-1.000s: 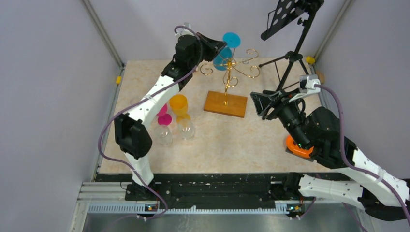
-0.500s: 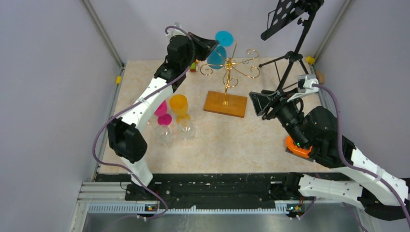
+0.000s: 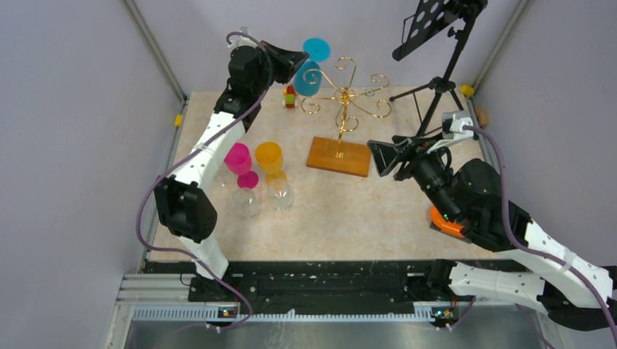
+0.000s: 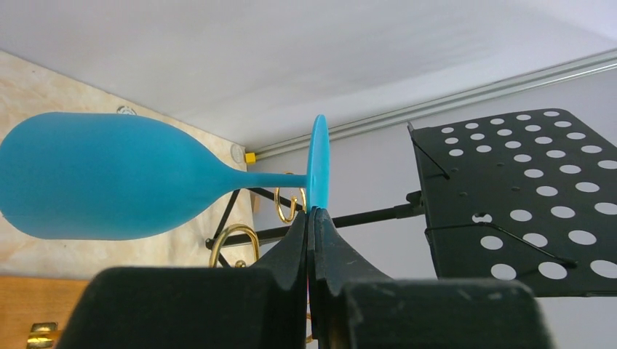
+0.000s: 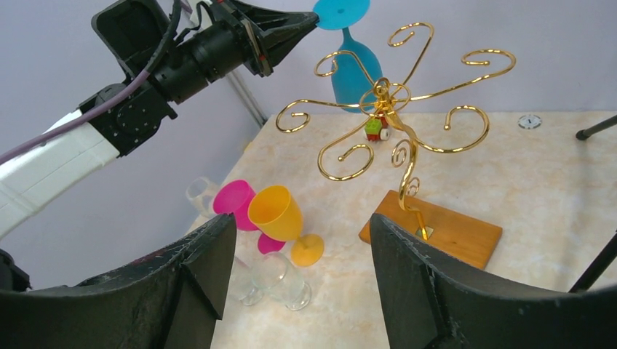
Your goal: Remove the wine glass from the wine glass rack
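Note:
The blue wine glass (image 3: 307, 75) hangs upside down, high at the back. My left gripper (image 3: 300, 58) is shut on the rim of its round foot (image 4: 319, 163); the bowl (image 4: 109, 174) points left in the left wrist view. The gold wire wine glass rack (image 3: 343, 93) stands on its orange-brown wooden base (image 3: 339, 156). From above the glass sits just left of the scroll arms. In the right wrist view one scroll arm (image 5: 342, 58) crosses in front of the glass (image 5: 356, 73). My right gripper (image 3: 383, 158) is open and empty, right of the base, facing the rack (image 5: 396, 109).
A pink glass (image 3: 237, 156), a yellow glass (image 3: 268, 156) and three clear glasses (image 3: 246, 202) stand at the left. A small red-green toy (image 3: 290, 96) lies at the back. A black tripod stand (image 3: 436, 80) is at the back right. An orange object (image 3: 445, 220) lies under my right arm.
My left gripper has moved left and up with the blue glass, carrying it away from the rack's centre. The right gripper shifted slightly left.

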Controlling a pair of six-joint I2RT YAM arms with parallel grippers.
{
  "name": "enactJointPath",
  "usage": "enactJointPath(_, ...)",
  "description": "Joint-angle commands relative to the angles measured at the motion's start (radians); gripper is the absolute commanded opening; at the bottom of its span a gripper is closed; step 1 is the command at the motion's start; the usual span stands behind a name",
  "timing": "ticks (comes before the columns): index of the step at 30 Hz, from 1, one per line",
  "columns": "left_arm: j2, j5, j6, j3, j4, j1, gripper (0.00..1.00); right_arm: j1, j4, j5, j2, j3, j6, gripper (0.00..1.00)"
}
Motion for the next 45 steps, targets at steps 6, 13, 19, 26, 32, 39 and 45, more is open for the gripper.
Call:
enactJointPath(6, -0.106, 0.155, 0.051, 0.000, 0.078, 0.094, 0.00, -0.005, 0.051, -0.063, 0.029, 0.016, -0.013, 0.72)
enactJointPath(13, -0.233, 0.233, 0.040, -0.092, 0.048, 0.174, 0.00, -0.005, 0.099, -0.122, 0.052, 0.007, -0.017, 0.72)
enactJointPath(19, -0.352, 0.276, 0.072, -0.153, -0.010, 0.218, 0.00, -0.005, 0.166, -0.227, 0.091, 0.005, -0.033, 0.71)
enactJointPath(26, -0.535, 0.317, 0.130, -0.254, -0.099, 0.230, 0.00, -0.005, 0.267, -0.446, 0.158, 0.004, -0.145, 0.71)
enactJointPath(32, -0.693, 0.391, 0.166, -0.332, -0.205, 0.230, 0.00, -0.005, 0.459, -0.699, 0.232, -0.017, -0.281, 0.65)
enactJointPath(39, -0.864, 0.455, 0.256, -0.351, -0.376, 0.230, 0.00, -0.005, 0.719, -0.833, 0.275, -0.122, -0.375, 0.64)
enactJointPath(45, -0.940, 0.551, 0.186, -0.400, -0.408, 0.230, 0.00, -0.006, 0.898, -0.811, 0.291, -0.218, -0.466, 0.63)
